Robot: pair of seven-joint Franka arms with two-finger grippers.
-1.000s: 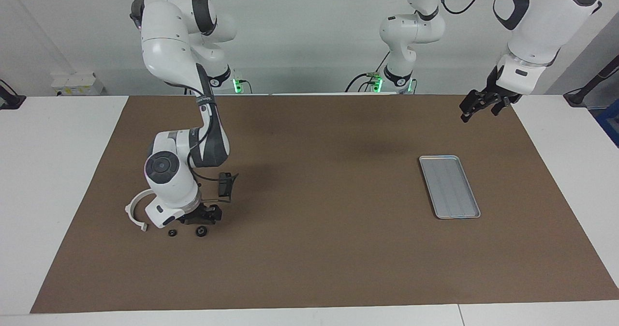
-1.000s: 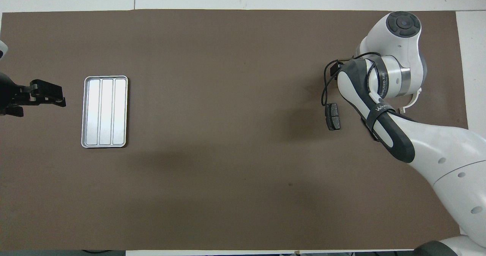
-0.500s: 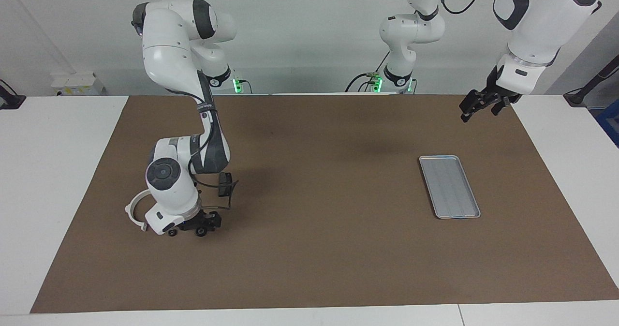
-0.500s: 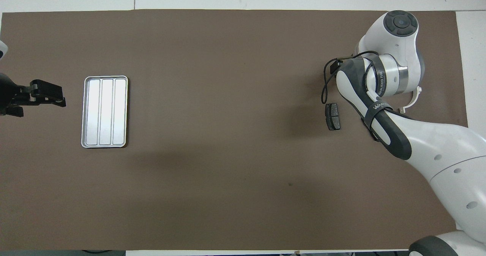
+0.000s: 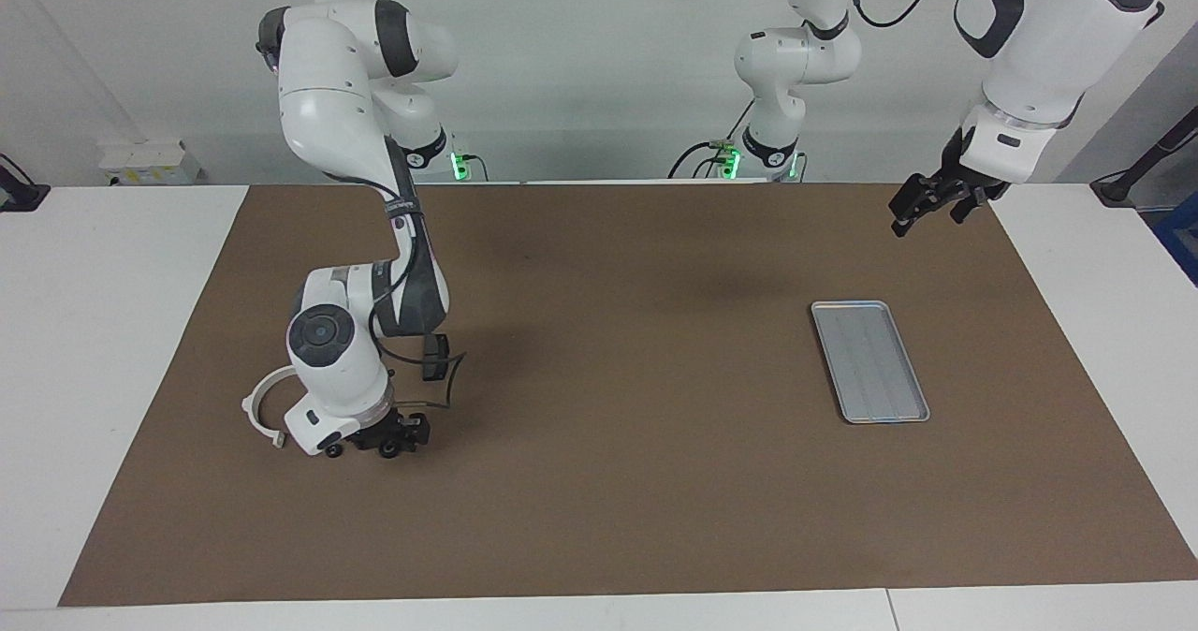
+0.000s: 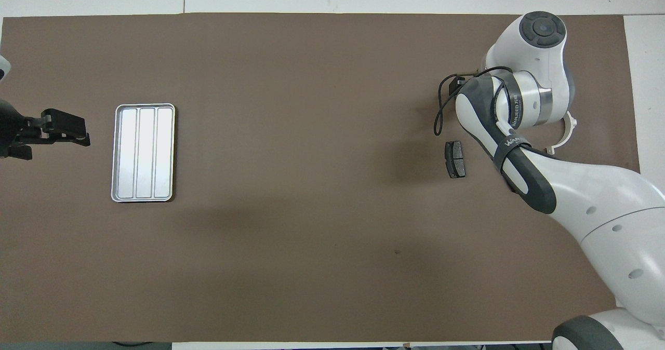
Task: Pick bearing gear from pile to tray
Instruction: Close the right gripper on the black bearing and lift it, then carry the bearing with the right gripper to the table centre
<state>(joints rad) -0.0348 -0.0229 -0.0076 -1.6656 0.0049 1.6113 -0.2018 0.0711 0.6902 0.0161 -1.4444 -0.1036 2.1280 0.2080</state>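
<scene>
The pile lies at the right arm's end of the mat. It has a white half-ring bracket [image 5: 255,407] [image 6: 569,131], a dark grey brake pad [image 5: 433,357] [image 6: 455,159] and two small black round pieces [image 5: 333,450] [image 5: 387,451]. My right gripper [image 5: 387,440] is down low on the round piece farther from the bracket, and in the overhead view its own wrist hides it. A second brake pad is hidden. The silvery tray [image 5: 870,361] [image 6: 143,152] lies bare at the left arm's end. My left gripper [image 5: 924,204] [image 6: 66,131] waits open in the air beside the tray.
A brown mat [image 5: 618,481] covers most of the white table. The right arm's elbow and wrist cable [image 5: 449,378] hang over the pile. Other robot bases stand along the robots' edge of the table.
My right gripper has come down from just above the pile onto one black round piece, with its wrist shifting slightly away from the robots. The left arm has not moved.
</scene>
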